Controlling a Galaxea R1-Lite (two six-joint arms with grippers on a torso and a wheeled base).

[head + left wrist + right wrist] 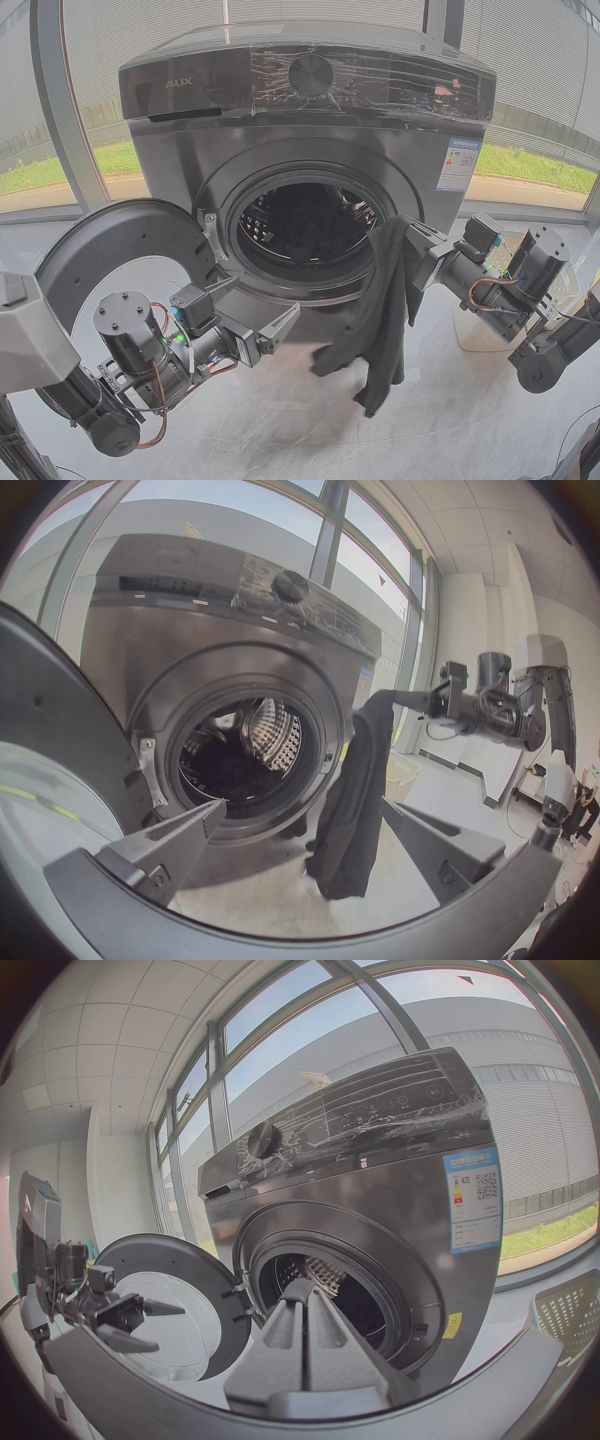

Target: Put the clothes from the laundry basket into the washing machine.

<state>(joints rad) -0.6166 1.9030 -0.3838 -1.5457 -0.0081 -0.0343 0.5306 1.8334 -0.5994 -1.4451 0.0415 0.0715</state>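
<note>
R gripper (409, 232) pinches dark garment (381, 312) at drum opening's (232, 212) right edge; carry it deep inside, trailing hem too, before letting go. L gripper (265, 295) spread, empty.

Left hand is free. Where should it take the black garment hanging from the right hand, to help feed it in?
Probably the loose lower fold of the black garment, coming in from the robot's left. It hangs limp below the right hand, pinched at its top; the open left hand sits to that fold's left.
</note>
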